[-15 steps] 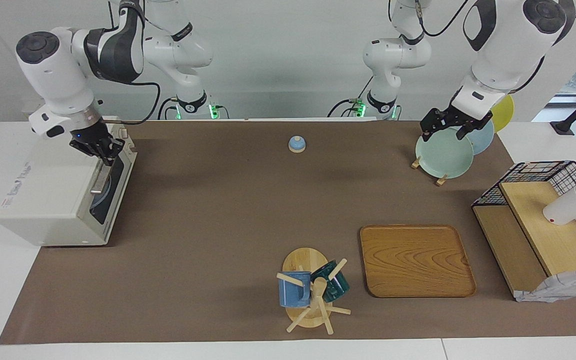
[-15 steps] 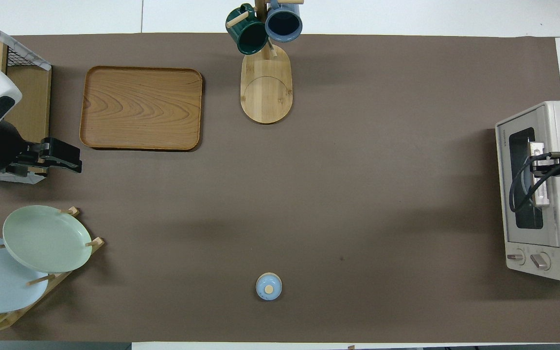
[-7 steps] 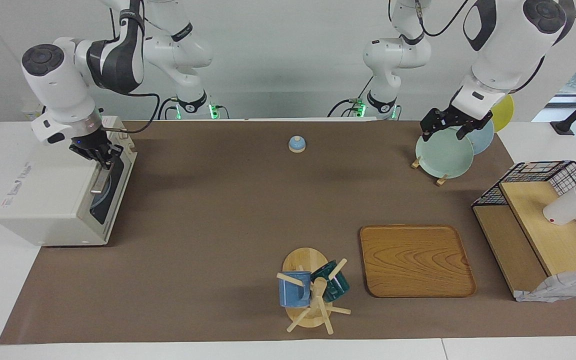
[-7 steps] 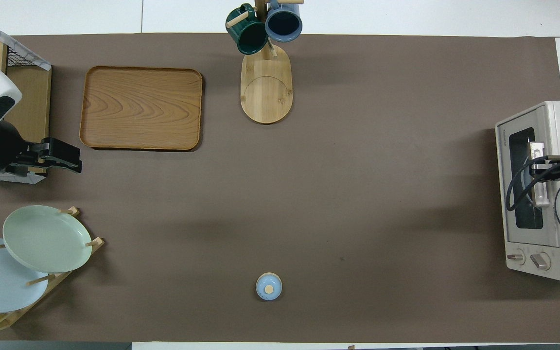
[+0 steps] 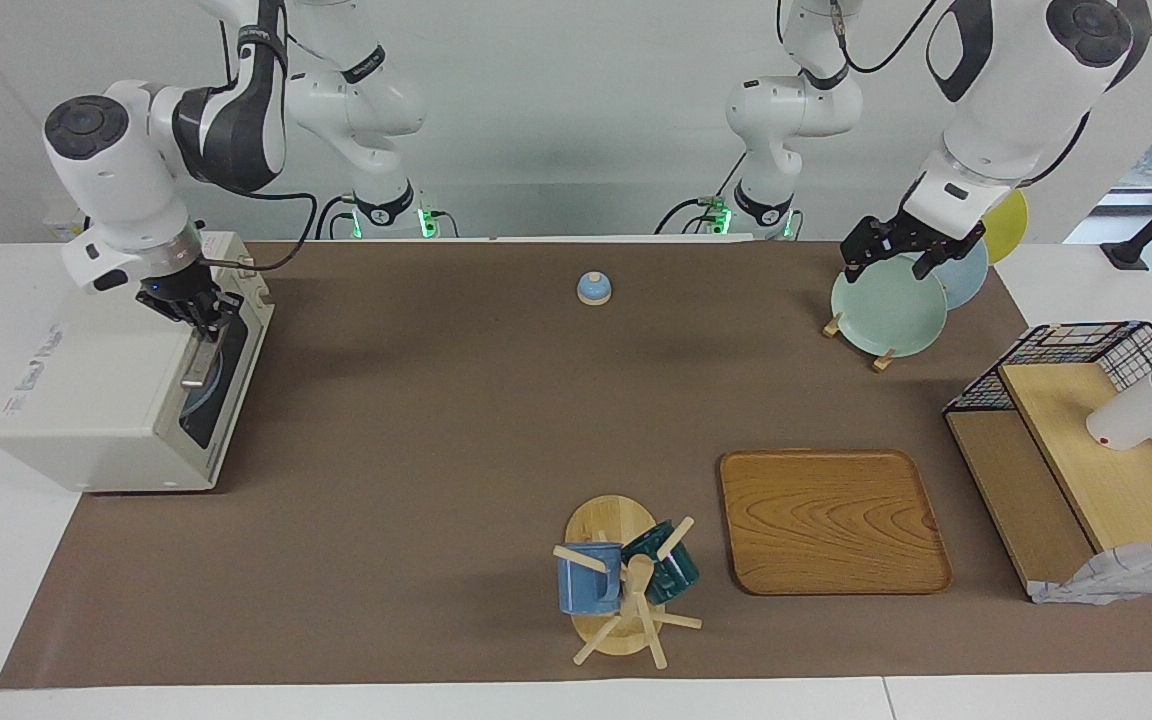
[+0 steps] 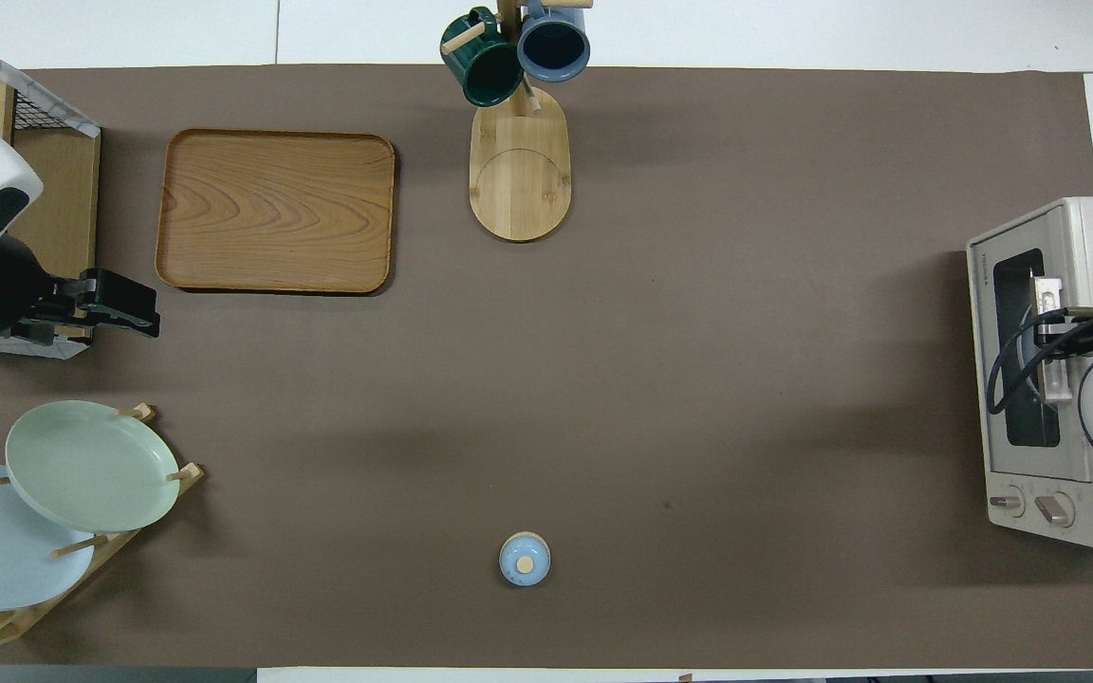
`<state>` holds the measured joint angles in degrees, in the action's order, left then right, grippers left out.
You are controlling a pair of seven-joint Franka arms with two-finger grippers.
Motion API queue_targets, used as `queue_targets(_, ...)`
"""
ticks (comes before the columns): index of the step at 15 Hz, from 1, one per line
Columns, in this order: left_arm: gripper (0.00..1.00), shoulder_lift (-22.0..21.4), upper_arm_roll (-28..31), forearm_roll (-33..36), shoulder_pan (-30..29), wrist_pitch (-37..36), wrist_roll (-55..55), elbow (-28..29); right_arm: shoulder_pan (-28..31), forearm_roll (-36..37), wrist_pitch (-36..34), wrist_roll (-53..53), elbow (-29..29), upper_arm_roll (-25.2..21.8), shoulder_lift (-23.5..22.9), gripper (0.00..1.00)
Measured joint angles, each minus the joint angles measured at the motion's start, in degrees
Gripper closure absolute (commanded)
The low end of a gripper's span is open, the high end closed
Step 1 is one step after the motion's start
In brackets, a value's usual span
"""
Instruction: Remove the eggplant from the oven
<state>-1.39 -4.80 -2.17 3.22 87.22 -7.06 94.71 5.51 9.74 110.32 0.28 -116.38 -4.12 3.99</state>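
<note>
The off-white oven (image 5: 106,400) stands at the right arm's end of the table, its dark glass door (image 5: 211,385) closed. The eggplant is hidden; only a bluish shape shows through the glass. My right gripper (image 5: 201,312) is shut, with its tips at the end of the silver handle (image 5: 198,362) nearer the robots. I cannot tell whether they touch it. In the overhead view the right arm covers part of the oven (image 6: 1040,370) and the handle (image 6: 1051,351). My left gripper (image 5: 891,258) hangs open and empty over the mat between the tray and the plate rack, waiting.
A rack with green, blue and yellow plates (image 5: 888,308) stands near the left arm. A wooden tray (image 5: 831,520), a mug tree (image 5: 626,585), a wire-and-wood shelf (image 5: 1076,470) and a small blue lid (image 5: 593,288) are also on the brown mat.
My right gripper has drawn back a little toward the robots along the oven's top front edge. The door is still closed. The left arm has not moved.
</note>
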Motion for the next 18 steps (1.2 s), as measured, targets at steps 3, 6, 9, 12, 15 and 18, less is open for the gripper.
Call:
queue_targets(3,0.0,0.0,0.0,0.0,0.0,0.0,0.0,0.0,0.1,0.1,0.7,-0.1,-0.6,0.0,0.0,1.0)
queue_targets(6,0.0,0.0,0.0,0.0,0.0,0.0,0.0,0.0,0.1,0.1,0.7,-0.1,-0.6,0.0,0.0,1.0)
queue_targets(9,0.0,0.0,0.0,0.0,0.0,0.0,0.0,0.0,0.1,0.1,1.6,-0.1,-1.2,0.0,0.2,1.0)
queue_targets(12,0.0,0.0,0.0,0.0,0.0,0.0,0.0,0.0,-0.6,-0.4,2.8,-0.1,-2.4,0.0,0.9,1.0)
queue_targets(15,0.0,0.0,0.0,0.0,0.0,0.0,0.0,0.0,-3.0,-1.7,3.4,0.1,-3.5,0.3,0.8,1.0)
queue_targets(18,0.0,0.0,0.0,0.0,0.0,0.0,0.0,0.0,-4.3,-2.3,5.6,0.2,-4.7,0.9,0.2,1.0)
